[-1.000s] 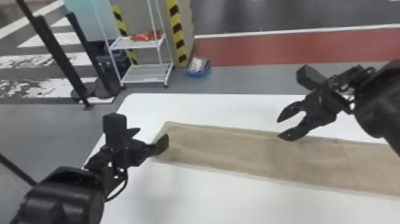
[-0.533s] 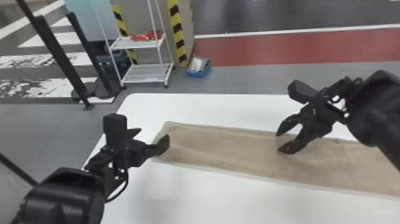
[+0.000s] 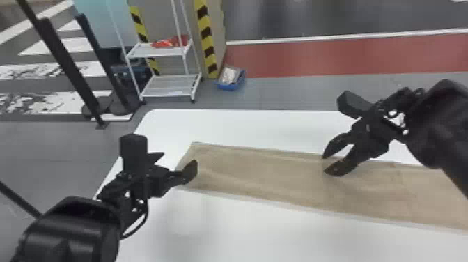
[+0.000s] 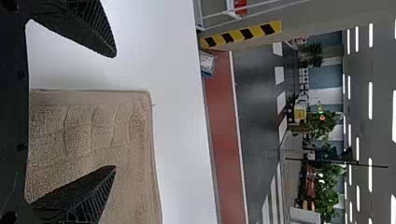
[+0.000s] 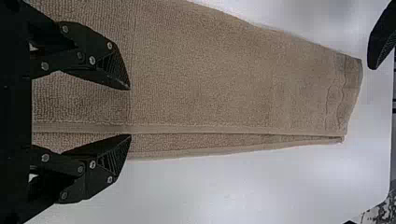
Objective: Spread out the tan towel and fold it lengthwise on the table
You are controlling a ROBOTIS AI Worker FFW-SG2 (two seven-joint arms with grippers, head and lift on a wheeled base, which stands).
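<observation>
The tan towel (image 3: 257, 174) is lying folded lengthwise on the table (image 3: 243, 233), apparently in its finishing step, while left end effector (image 4: 115, 111) and right end effector (image 5: 130, 112) are both standing spread, the uneven edges calling for straightening.

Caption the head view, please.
Left end effector and right end effector, both open, at the tan towel, folded lengthwise on the white table.

Here's the towel (image 3: 261, 170) on the counter (image 3: 243, 237), running left to right: my left pincer (image 3: 178, 161) at its left end, my right pincer (image 3: 324, 164) farther right, at its far edge. Behind, leftward, stands a rack (image 3: 169, 86), a bin (image 3: 232, 85) on the floor (image 3: 296, 92) just right of it.
</observation>
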